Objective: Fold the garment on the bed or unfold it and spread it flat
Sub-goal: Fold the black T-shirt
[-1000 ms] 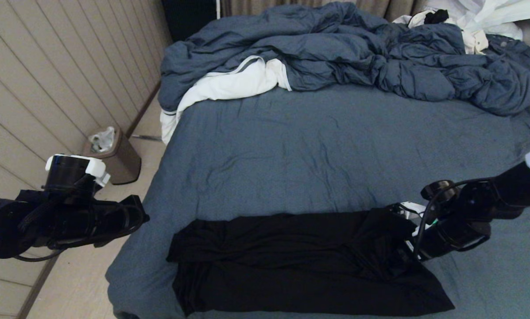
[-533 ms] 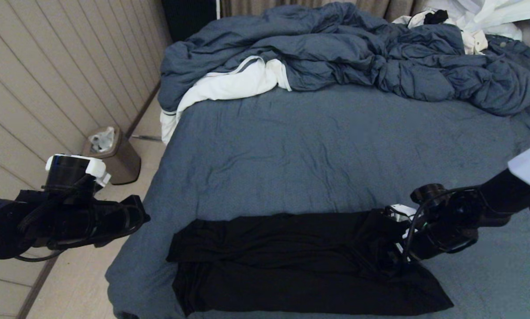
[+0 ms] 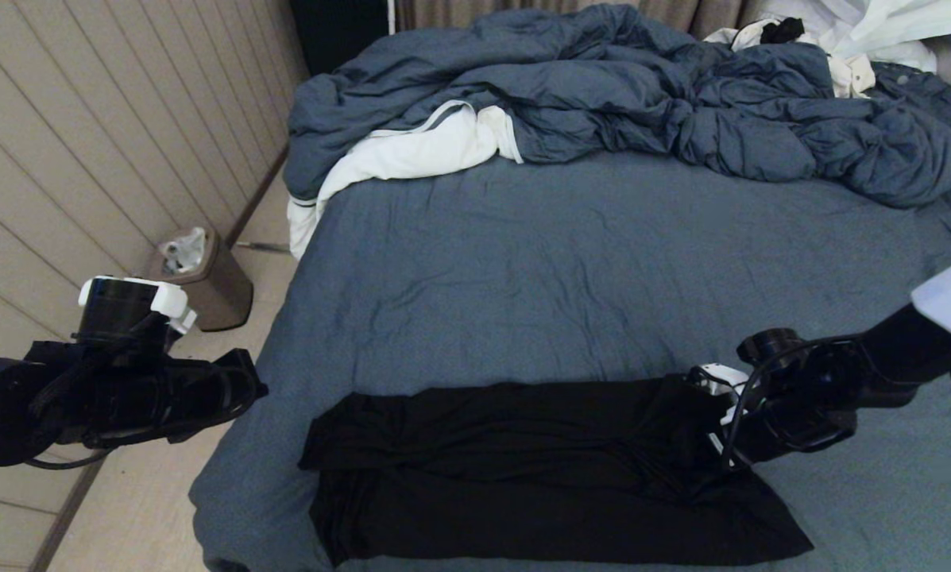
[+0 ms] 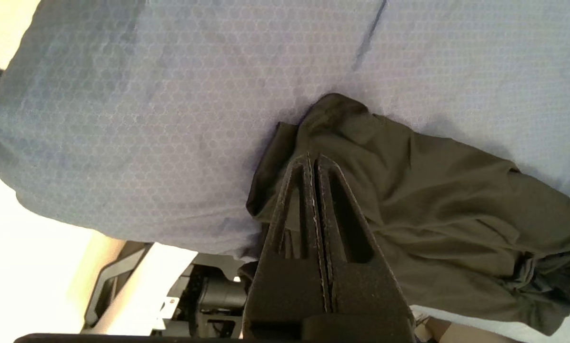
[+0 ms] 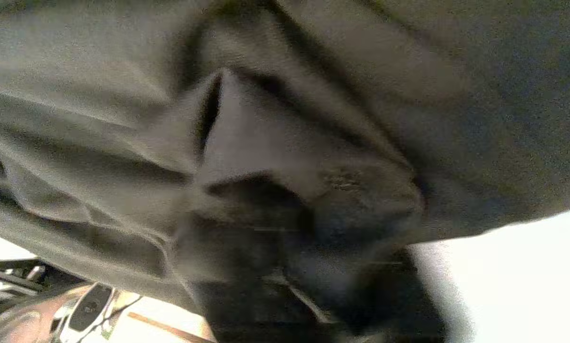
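The garment [image 3: 523, 469], a black T-shirt, lies folded into a long band across the near part of the bed [image 3: 586, 262]. My right gripper [image 3: 709, 457] is pressed into the band's right end. In the right wrist view the black cloth [image 5: 99, 95] is bunched into a raised fold between the fingers of the right gripper [image 5: 304, 209], which is shut on it. My left gripper [image 3: 257, 389] hangs off the bed's left edge, over the floor. Its fingers are shut and empty, as the left wrist view shows [image 4: 313, 159], with the garment's left end [image 4: 456, 214] beyond them.
A rumpled blue duvet [image 3: 642, 95] with white lining covers the far part of the bed. A white clothes pile [image 3: 864, 32] sits at the far right corner. A small bin [image 3: 205, 278] stands on the floor by the panelled wall, left of the bed.
My right gripper has slid a little to the left into the garment's right end and closed on the cloth. The left arm has barely moved.
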### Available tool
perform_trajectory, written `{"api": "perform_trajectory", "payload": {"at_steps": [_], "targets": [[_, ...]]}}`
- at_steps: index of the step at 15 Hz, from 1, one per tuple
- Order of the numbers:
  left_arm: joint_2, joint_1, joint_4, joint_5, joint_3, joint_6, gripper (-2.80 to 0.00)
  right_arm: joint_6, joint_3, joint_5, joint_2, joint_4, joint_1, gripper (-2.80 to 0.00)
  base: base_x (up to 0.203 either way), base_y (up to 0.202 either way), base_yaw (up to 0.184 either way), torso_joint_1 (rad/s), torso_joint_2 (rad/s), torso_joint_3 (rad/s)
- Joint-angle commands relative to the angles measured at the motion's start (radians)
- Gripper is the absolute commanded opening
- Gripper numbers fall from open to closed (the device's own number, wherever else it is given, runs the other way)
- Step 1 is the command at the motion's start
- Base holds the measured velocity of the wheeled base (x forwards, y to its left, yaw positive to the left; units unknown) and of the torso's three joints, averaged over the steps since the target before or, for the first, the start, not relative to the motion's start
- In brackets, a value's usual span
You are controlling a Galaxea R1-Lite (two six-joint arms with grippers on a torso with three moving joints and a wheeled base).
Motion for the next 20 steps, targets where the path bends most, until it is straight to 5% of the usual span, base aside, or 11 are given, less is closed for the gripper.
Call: {"api": "perform_trajectory", "payload": {"at_steps": [1,5,8,20], "targets": [[-0.001,0.000,-0.005,0.000,0.000,-0.004,-2.80,-0.002,0.015,0.000,0.003,0.001,0.006,-2.80,0.000,0.000,0.000,0.000,0.00,0.000],[0.010,0.001,-0.007,-0.002,0.000,-0.005,-2.80,0.010,0.015,-0.001,-0.027,-0.032,0.018,-2.80,0.000,0.000,0.000,0.000,0.00,0.000],[0.010,0.000,-0.009,-0.004,0.004,-0.010,-2.80,0.005,-0.044,-0.002,-0.027,-0.029,-0.049,-2.80,0.000,0.000,0.000,0.000,0.00,0.000],[0.020,0.001,-0.021,-0.002,0.006,-0.013,-2.80,-0.098,-0.355,0.006,0.074,0.078,-0.537,-2.80,0.000,0.000,0.000,0.000,0.00,0.000]]}}
